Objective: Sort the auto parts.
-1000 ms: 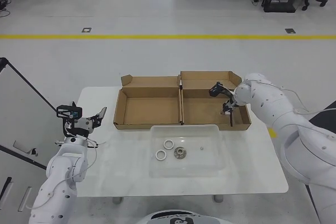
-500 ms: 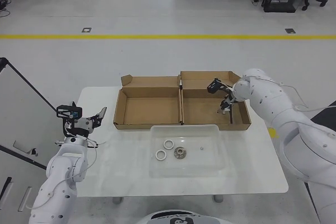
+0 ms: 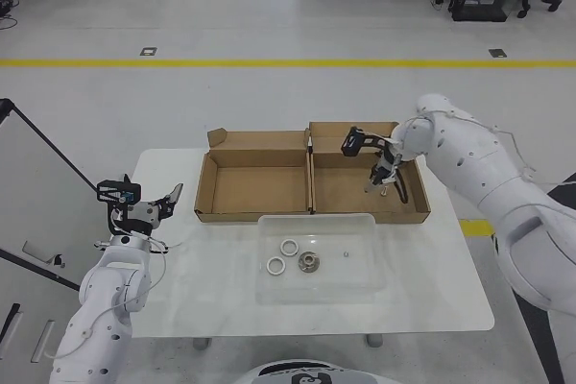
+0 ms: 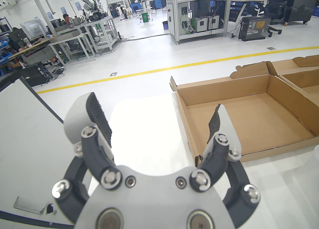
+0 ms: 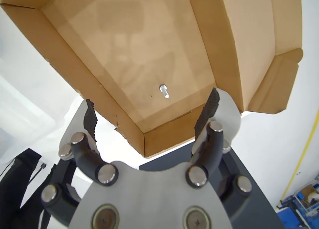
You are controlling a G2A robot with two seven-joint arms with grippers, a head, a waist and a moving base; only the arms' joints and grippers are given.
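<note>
Evidently our right gripper [image 5: 152, 101] hangs spread wide and empty above the right-hand cardboard box [image 5: 124, 28]. A small bolt [image 5: 163, 91] lies loose on that box's floor, so we judge this part sorted. Our left gripper [image 4: 156, 105], likewise spread and empty, hovers off the table's side (out of the way, we think). Two white rings [image 3: 288, 247] and a metal bearing [image 3: 309, 260] sit in the clear bin [image 3: 355, 283], not yet sorted.
</note>
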